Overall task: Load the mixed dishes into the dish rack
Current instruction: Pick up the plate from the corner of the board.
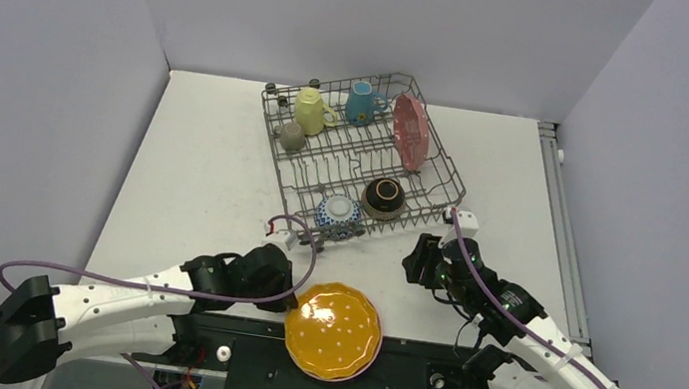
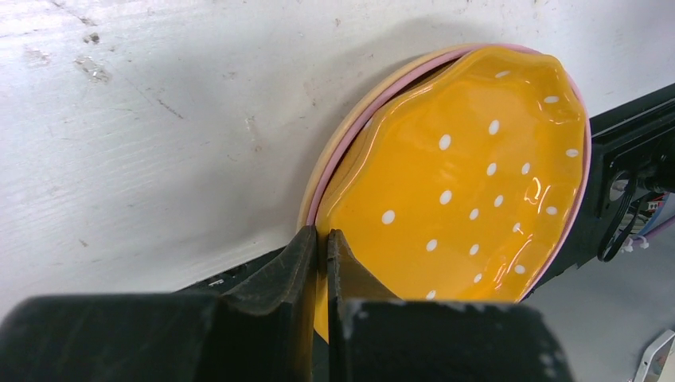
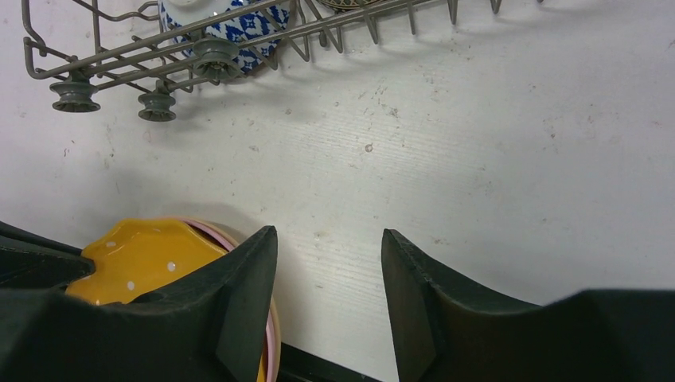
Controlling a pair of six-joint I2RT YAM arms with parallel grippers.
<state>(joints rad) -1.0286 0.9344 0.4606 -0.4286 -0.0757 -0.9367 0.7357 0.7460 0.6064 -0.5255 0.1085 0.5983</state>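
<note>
An orange white-dotted plate tops a stack at the table's near edge. It shows large in the left wrist view and at the lower left of the right wrist view. A pink plate rim and a tan plate rim show under it. My left gripper is shut on the orange plate's left rim, which sits raised off the pink rim. My right gripper is open and empty over bare table, right of the stack. The dish rack stands at the back.
The rack holds a pale-yellow mug, a light-blue mug, an olive mug, an upright red patterned plate, a dark-brown bowl and a blue-white bowl. The rack's near corner is ahead of my right gripper.
</note>
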